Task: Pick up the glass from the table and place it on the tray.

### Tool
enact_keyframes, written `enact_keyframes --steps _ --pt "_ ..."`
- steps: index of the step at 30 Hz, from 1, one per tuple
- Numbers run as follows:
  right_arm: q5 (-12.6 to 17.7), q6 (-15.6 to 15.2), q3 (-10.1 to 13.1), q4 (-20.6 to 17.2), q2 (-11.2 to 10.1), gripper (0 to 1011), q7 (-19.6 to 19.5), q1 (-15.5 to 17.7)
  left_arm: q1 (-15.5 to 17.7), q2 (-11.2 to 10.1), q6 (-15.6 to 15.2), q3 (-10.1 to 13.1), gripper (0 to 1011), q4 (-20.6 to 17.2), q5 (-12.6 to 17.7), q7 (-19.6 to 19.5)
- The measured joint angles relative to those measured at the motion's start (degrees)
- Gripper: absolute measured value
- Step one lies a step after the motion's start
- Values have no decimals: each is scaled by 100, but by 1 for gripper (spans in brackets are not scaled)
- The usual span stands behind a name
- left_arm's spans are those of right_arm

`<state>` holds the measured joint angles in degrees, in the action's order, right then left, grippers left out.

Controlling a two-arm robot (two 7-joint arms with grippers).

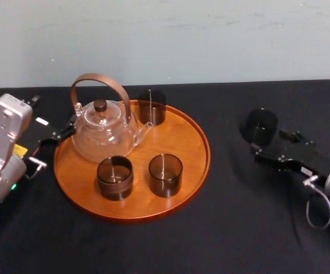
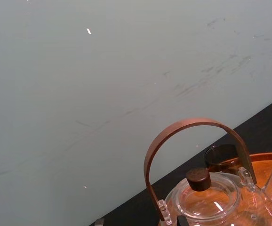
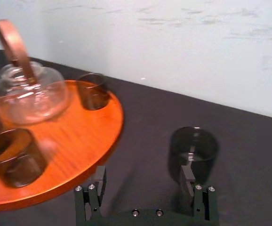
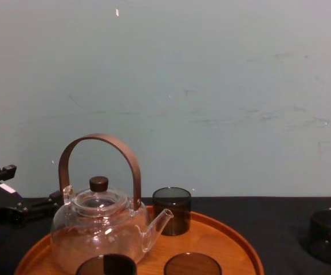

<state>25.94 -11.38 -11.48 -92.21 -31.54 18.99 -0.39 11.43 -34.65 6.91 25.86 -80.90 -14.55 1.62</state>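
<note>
A dark smoked glass (image 1: 259, 125) stands upright on the black table (image 1: 239, 228), to the right of the round orange-brown tray (image 1: 202, 154). My right gripper (image 1: 273, 144) is open just short of the glass, low over the table. In the right wrist view the glass (image 3: 193, 148) stands straight ahead of one finger (image 3: 188, 179), not between the two. The chest view has the glass (image 4: 328, 235) at the far right. My left gripper (image 1: 59, 134) rests open at the tray's left edge, beside the teapot.
The tray holds a clear glass teapot (image 1: 103, 130) with a brown arched handle and three dark glasses: one at the back (image 1: 152, 107) and two at the front (image 1: 115, 177) (image 1: 165, 174). A pale wall runs behind the table. Bare black cloth lies between tray and glass.
</note>
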Motion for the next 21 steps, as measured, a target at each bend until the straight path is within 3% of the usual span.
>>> enact_keyframes --steps 21 --pt "-1 -19 109 847 174 1002 -2 -606 0 0 0 0 1001 0 0 0"
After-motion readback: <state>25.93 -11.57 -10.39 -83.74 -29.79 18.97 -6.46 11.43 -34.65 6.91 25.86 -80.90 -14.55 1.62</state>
